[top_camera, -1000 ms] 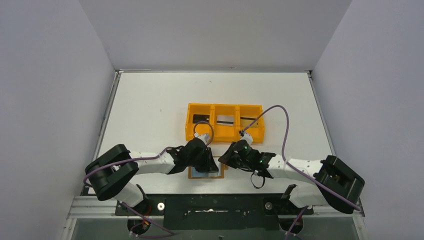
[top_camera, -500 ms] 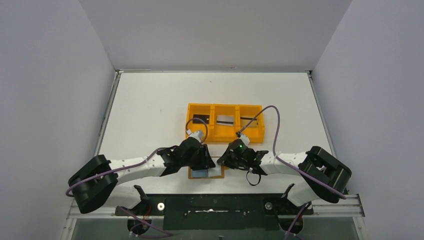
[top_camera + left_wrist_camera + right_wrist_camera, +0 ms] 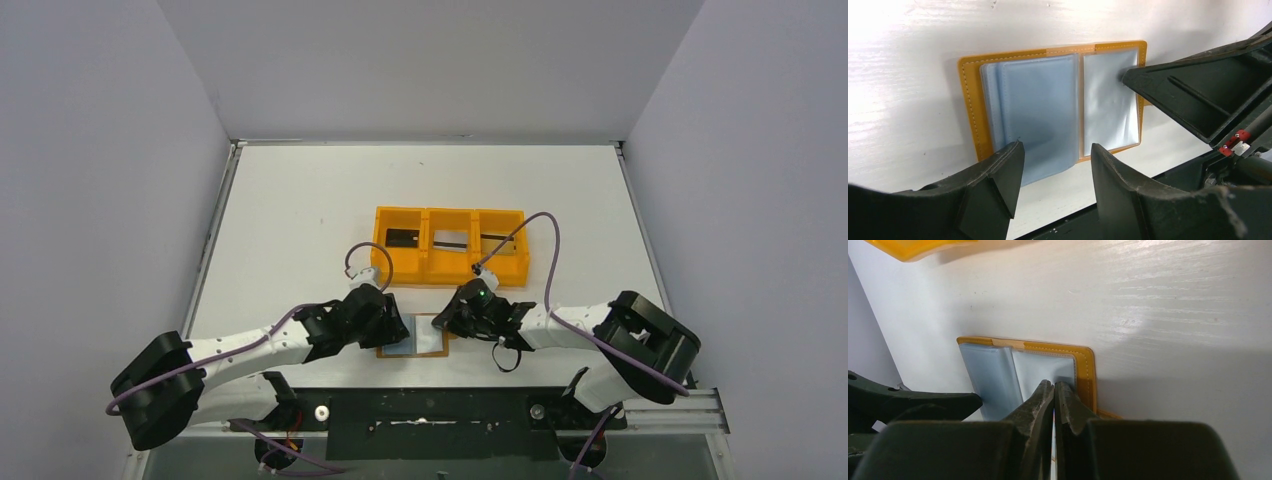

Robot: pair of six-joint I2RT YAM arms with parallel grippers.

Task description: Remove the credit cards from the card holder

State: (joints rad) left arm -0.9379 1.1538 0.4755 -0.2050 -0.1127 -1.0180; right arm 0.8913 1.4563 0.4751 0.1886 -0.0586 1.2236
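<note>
You had the card holder point(image 3: 413, 337) open flat on the surface, the orange tray point(image 3: 450, 278) just beyond it; your right fingers point(image 3: 1040, 400) were closed, tips at its right pocket; your left fingers point(image 3: 998, 170) gaped above its left pocket; the next move likely called for pinning it and sliding a card out.

Card holder point(image 3: 1053, 110) is tan-orange with pale stitching on the border and blue-grey sleeves inside. Tray point(image 3: 450, 211) is bright orange, bench point(image 3: 300, 220) white. Fingers point(image 3: 993, 185) are black.

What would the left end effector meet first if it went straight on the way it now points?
Most likely the open card holder: the left end effector, fingers apart, points at its blue left-hand side. How far off it lies is unclear.
</note>
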